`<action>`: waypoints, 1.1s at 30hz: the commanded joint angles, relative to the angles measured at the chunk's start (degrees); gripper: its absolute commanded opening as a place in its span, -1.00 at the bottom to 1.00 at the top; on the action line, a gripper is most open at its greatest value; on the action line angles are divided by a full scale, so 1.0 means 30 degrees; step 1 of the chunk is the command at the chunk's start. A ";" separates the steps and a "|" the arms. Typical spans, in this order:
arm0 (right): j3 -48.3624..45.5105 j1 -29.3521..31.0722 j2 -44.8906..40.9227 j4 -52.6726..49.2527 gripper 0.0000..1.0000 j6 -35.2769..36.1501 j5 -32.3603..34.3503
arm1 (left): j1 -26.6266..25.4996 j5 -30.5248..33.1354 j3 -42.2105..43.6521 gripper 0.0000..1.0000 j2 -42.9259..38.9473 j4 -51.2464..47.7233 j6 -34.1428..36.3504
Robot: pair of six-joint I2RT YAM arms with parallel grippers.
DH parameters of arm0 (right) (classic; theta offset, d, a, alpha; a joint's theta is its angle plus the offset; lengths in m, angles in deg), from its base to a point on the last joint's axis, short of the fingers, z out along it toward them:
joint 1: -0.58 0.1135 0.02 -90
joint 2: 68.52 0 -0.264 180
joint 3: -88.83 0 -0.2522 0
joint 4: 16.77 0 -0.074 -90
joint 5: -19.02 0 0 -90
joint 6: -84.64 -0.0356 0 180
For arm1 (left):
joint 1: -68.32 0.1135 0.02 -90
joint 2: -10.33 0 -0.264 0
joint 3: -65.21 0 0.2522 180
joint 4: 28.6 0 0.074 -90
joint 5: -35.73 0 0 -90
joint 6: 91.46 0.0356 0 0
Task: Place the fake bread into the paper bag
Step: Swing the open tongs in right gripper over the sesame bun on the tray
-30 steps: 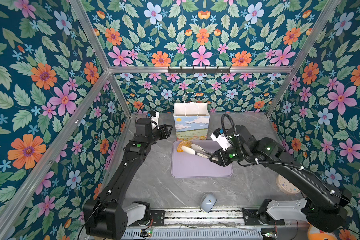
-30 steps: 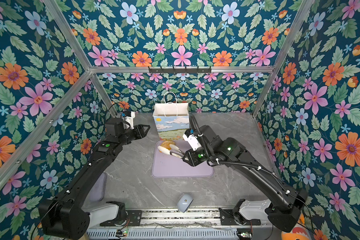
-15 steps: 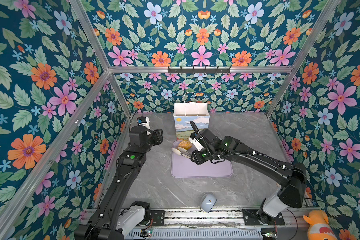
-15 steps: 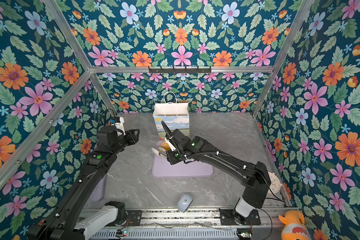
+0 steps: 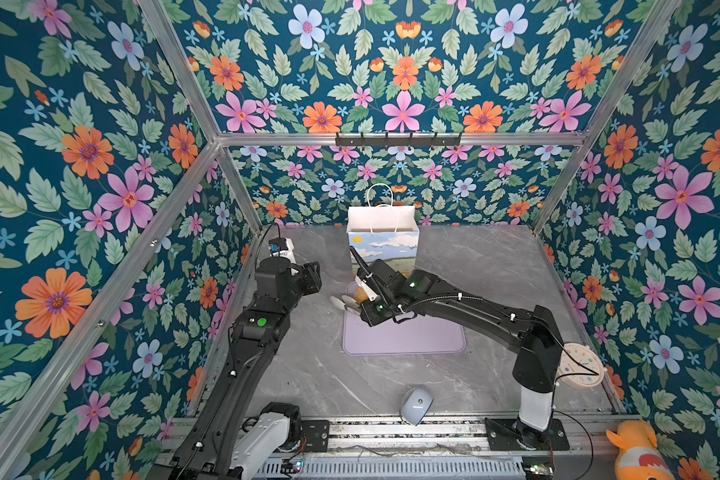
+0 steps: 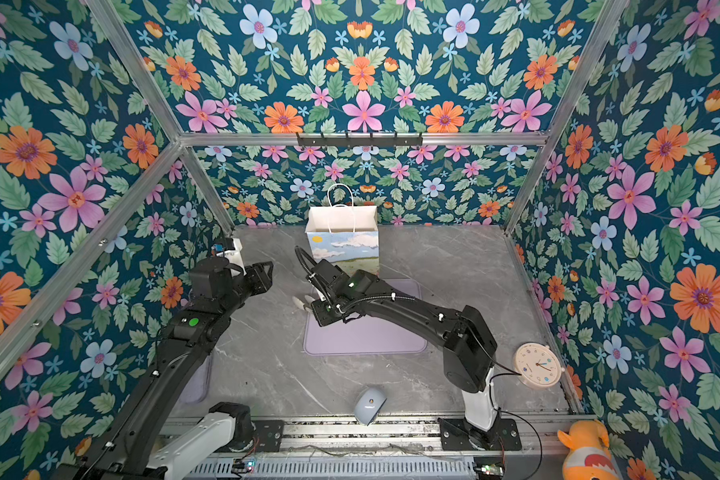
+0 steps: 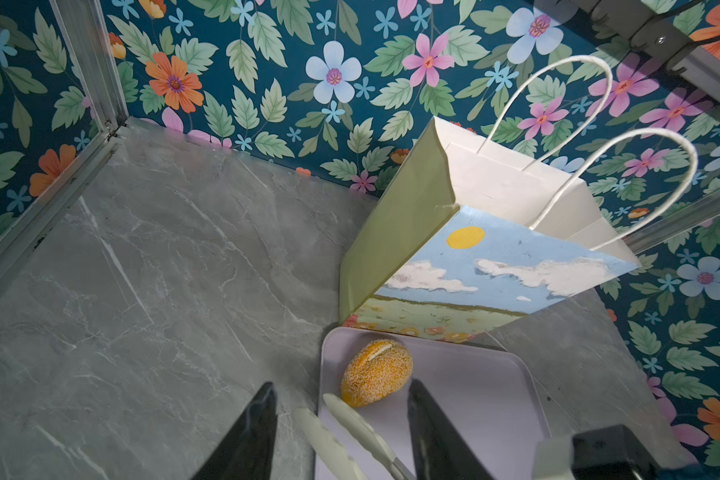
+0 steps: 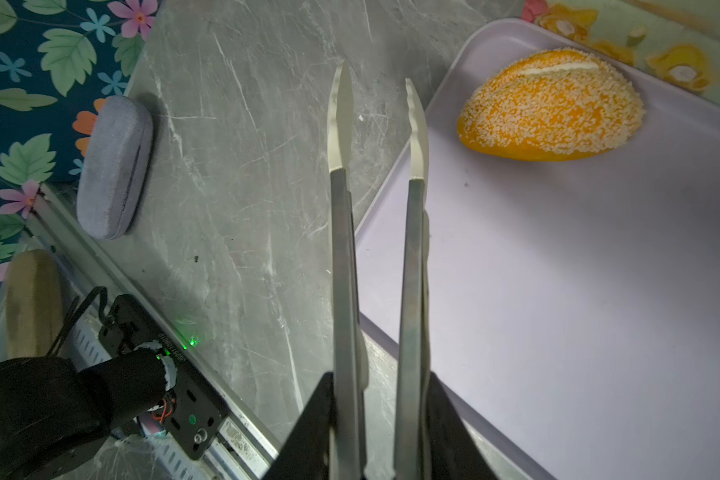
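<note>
One piece of fake bread (image 5: 360, 294) (image 7: 377, 372) (image 8: 551, 110), a seed-speckled orange bun, lies on the far left corner of the lilac tray (image 5: 404, 338) (image 7: 474, 395) (image 8: 558, 291). The paper bag (image 5: 383, 245) (image 6: 344, 245) (image 7: 474, 266) stands upright and open just behind the tray. My right gripper (image 5: 368, 309) (image 8: 379, 376) is shut on metal tongs (image 8: 410, 249) (image 7: 350, 419). Their white tips are apart and empty, left of the bun at the tray's edge. My left gripper (image 5: 314, 276) (image 7: 341, 384) hangs open and empty above the bare table left of the tray.
A grey computer mouse (image 5: 416, 405) lies near the front rail. A round clock (image 5: 578, 365) leans at the right wall, and an orange plush toy (image 5: 636, 453) sits outside the front right corner. A grey case (image 8: 115, 166) and a tan block (image 8: 34, 303) lie by the left wall.
My right arm has swung left with the tongs, carrying their tips past the bun to the tray's left edge, and the tongs have narrowed. My left gripper has drawn back a little from the bag.
</note>
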 commanded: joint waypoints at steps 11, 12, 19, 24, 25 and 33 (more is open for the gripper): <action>0.1604 0.0153 0.1679 -0.0572 -0.41 0.0014 0.2692 | 0.0026 -0.0287 0.0150 0.04 0.0250 0.0363 0.0230; 0.1718 0.0152 0.1777 -0.0706 -0.42 0.0037 0.2707 | 0.0011 -0.0273 0.0150 0.04 0.0282 0.0388 0.0255; 0.2010 0.0160 0.2072 -0.1349 -0.43 0.0027 0.2936 | 0.0019 -0.0426 0.0252 0.04 0.0428 0.0498 0.0241; 0.1892 0.0153 0.1963 -0.1865 -0.43 -0.0094 0.3173 | 0.0011 -0.0653 0.0266 0.04 0.0547 0.0540 0.0257; 0.1817 0.0152 0.1926 -0.1994 -0.43 -0.0139 0.3201 | 0.0027 -0.0654 0.0268 0.04 0.0532 0.0575 0.0255; 0.1114 0.0151 0.1258 -0.2797 -0.43 -0.0189 0.3616 | 0.0026 -0.0676 0.0398 0.04 0.0541 0.0597 0.0284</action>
